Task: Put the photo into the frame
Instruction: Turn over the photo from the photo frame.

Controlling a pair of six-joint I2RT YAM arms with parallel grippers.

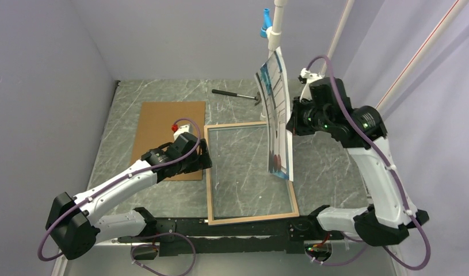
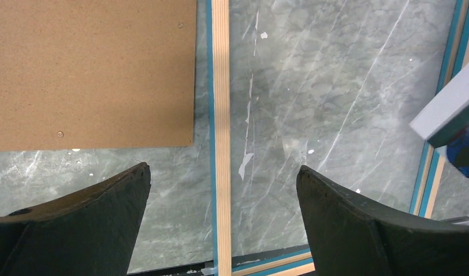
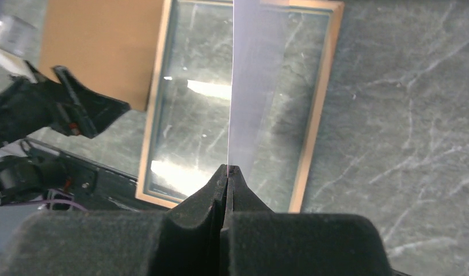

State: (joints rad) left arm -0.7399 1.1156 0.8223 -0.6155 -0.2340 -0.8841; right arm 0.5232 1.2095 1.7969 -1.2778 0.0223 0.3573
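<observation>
The frame lies flat on the table with its light wood back up, a turquoise edge showing in the left wrist view. My right gripper is shut on the edge of the photo and holds it on edge, nearly upright, above the frame's right part. In the right wrist view the photo shows its plain pale back, running up from my closed fingertips. My left gripper is open and straddles the frame's left rail without touching it.
A plain brown backing board lies left of the frame, partly under my left arm. A hammer lies at the back of the table. A white post with a blue clip stands behind the photo.
</observation>
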